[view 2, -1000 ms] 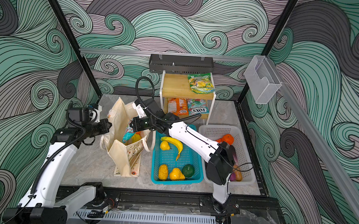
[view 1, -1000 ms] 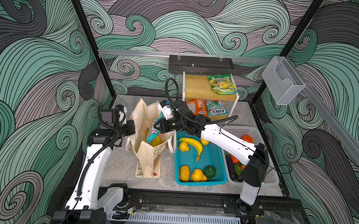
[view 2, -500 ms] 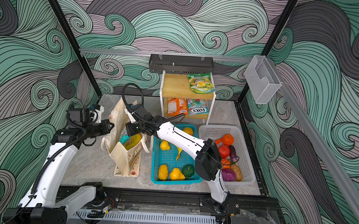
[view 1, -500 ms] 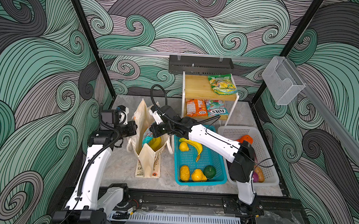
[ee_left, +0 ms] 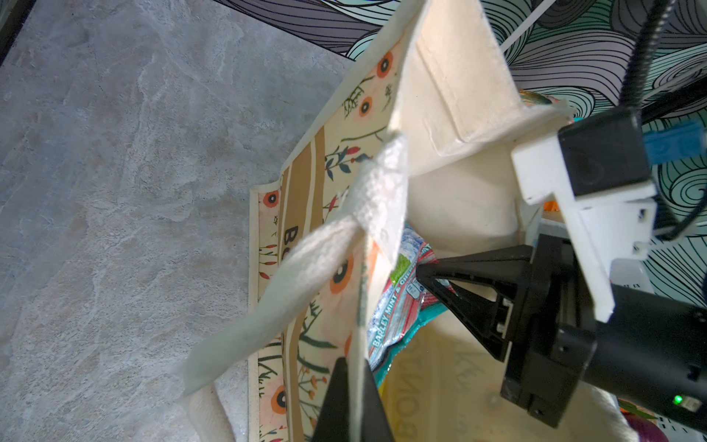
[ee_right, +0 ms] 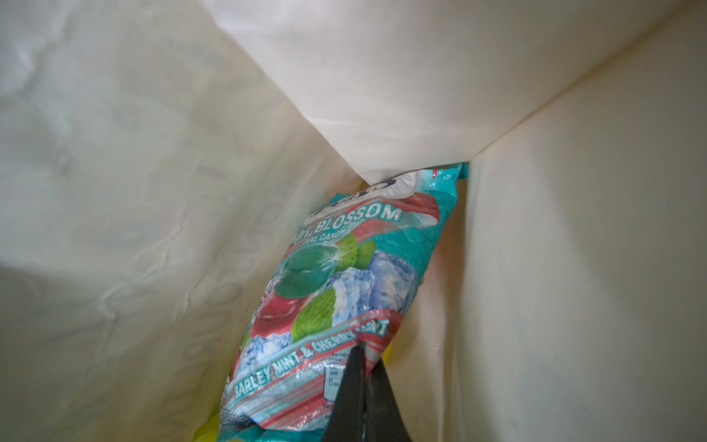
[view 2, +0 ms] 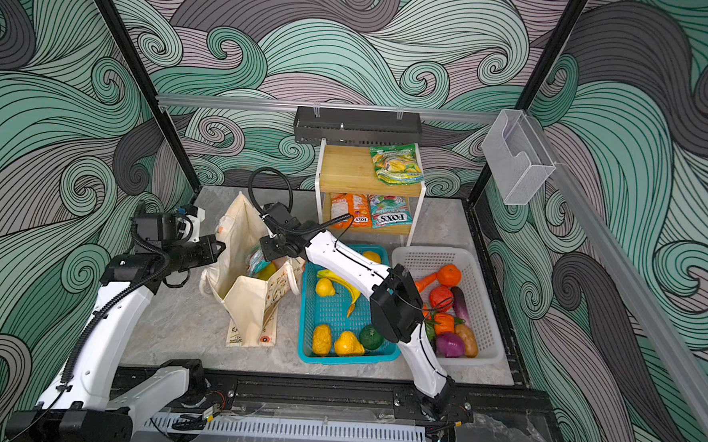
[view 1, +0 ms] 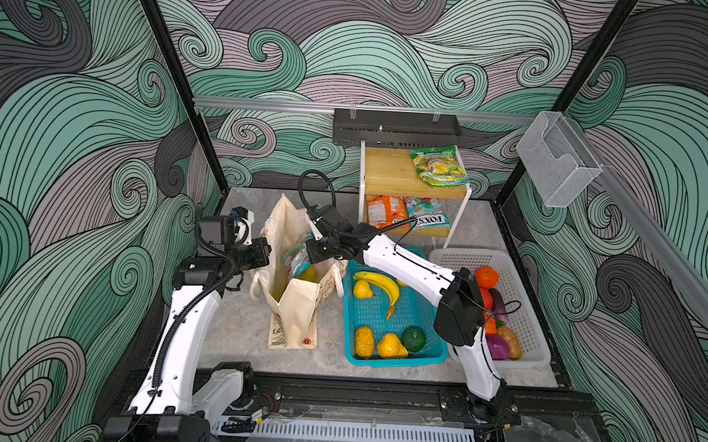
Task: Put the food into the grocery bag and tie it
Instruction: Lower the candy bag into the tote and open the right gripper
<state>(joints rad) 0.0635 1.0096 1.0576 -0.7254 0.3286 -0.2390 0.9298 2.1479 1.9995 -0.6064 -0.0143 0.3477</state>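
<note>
At nine o'clock of the teal basket (view 1: 395, 361): grocery bag (view 1: 293, 310) stands open; teal-red snack packet (ee_right: 336, 275) sits inside, something yellow under it
Left gripper (ee_left: 352, 373): clamped on the bag's rim
Right gripper (ee_right: 361, 356): pinched on the packet's edge; I have not released
Left to do: fruit (view 1: 376, 281) in teal basket and white basket (view 1: 524, 360); packets (view 1: 438, 168) on shelf (view 1: 388, 178) at twelve o'clock; tying
Views: right wrist view shows the pinch; in both top views the arm hides it

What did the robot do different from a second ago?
The right arm swung left and lowered the candy packet into the grocery bag, jaws shut on it. The left arm, jaws pinching the bag's rim, and the teal basket stayed put.
</note>
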